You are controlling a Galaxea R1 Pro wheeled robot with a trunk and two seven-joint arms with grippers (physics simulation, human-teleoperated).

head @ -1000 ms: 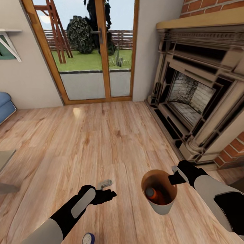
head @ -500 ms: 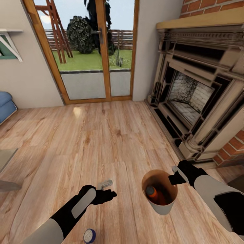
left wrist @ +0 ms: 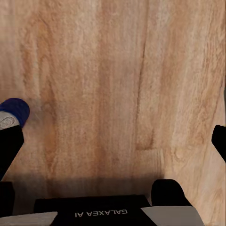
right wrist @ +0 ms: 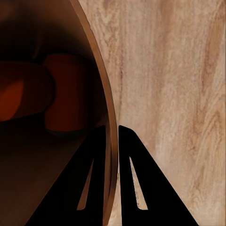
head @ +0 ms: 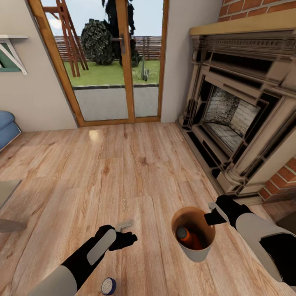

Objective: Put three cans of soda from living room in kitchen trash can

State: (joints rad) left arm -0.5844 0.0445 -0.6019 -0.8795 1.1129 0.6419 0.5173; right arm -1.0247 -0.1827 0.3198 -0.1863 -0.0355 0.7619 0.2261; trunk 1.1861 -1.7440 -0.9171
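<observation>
Right wrist view: right tool (right wrist: pixel 111 136) pinches tapered trash can's (right wrist: pixel 101 94) thin rim.

Floor: warm wood planks (head: pixel 123 164) are running across the room, catching a pale glare near the doors.
Doors: wood-framed glass doors (head: pixel 111 61) are showing a sunlit lawn, shrub and fence.
Right side: a carved beige fireplace surround (head: pixel 238 115) is standing under red brick (head: pixel 255 8).
Walls: beige plaster (head: pixel 28 98) is lying evenly lit.
Left edge: a blue cushion (head: pixel 6 125) is peeking in.
</observation>
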